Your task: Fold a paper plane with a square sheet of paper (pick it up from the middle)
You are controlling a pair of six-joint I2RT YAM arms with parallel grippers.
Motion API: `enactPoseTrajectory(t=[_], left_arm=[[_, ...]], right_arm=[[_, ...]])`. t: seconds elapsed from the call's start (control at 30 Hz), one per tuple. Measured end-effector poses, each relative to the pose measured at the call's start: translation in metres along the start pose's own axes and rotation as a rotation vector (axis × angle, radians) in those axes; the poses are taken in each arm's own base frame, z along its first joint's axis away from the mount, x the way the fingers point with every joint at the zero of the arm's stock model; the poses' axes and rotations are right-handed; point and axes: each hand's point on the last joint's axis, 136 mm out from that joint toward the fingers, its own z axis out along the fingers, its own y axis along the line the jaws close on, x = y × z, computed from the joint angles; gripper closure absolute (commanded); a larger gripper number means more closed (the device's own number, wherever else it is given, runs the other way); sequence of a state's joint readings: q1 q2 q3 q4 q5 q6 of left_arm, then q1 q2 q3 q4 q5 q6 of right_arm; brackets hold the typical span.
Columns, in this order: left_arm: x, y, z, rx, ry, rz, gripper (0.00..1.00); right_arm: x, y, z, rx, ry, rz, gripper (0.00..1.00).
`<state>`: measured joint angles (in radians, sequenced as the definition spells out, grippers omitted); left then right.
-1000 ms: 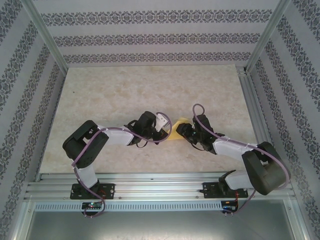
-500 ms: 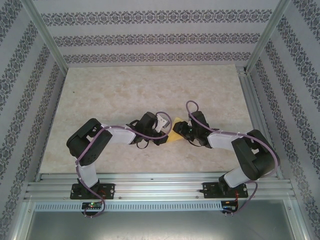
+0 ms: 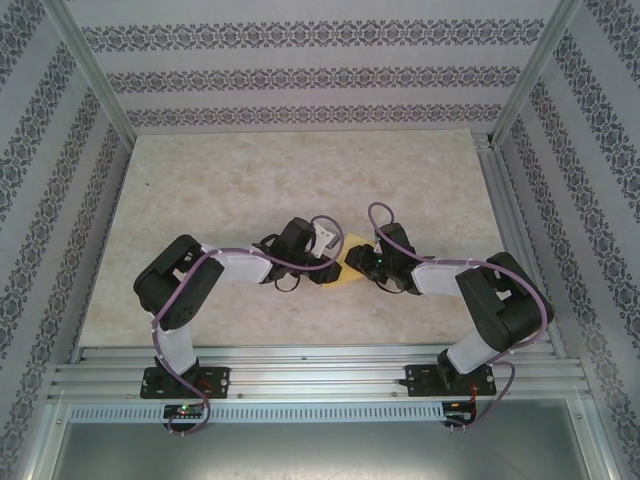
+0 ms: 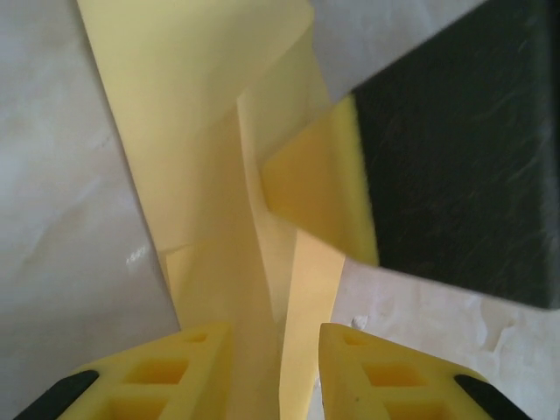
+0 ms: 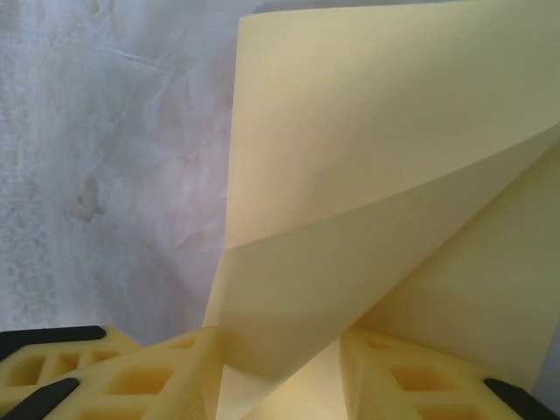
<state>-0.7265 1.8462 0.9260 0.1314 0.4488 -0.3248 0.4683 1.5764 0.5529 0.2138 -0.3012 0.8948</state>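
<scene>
We saw the square sheet of paper (image 5: 367,131) in plain pale yellow. The table (image 3: 220,180) was cream with faint beige marbling. The walls (image 3: 320,75) were white, banded with grey-violet floral stripes. The arms (image 3: 235,265) were black with white sections, and the cables (image 3: 370,214) looping round them were purple. The left gripper (image 4: 273,337) and right gripper (image 5: 278,337) had brighter yellow fingers (image 4: 201,350) backed with black. The frame rails (image 3: 310,375) were silver.
</scene>
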Motion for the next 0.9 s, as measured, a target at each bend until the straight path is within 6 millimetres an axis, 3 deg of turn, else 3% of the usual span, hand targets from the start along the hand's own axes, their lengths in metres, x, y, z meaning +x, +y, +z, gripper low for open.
enactPoseTrajectory(t=[0.2, 0.47, 0.9], left_arm=[[-0.013, -0.003, 0.005, 0.007, -0.009, 0.007, 0.68], [0.000, 0.010, 0.013, -0.032, 0.038, -0.017, 0.84], [0.012, 0.026, 0.004, -0.045, 0.001, -0.113, 0.87]], right_arm=[[-0.003, 0.002, 0.000, -0.013, -0.007, 0.001, 0.60], [-0.008, 0.012, -0.001, -0.063, -0.016, -0.002, 0.60], [-0.017, 0.004, -0.009, -0.073, -0.053, 0.023, 0.57]])
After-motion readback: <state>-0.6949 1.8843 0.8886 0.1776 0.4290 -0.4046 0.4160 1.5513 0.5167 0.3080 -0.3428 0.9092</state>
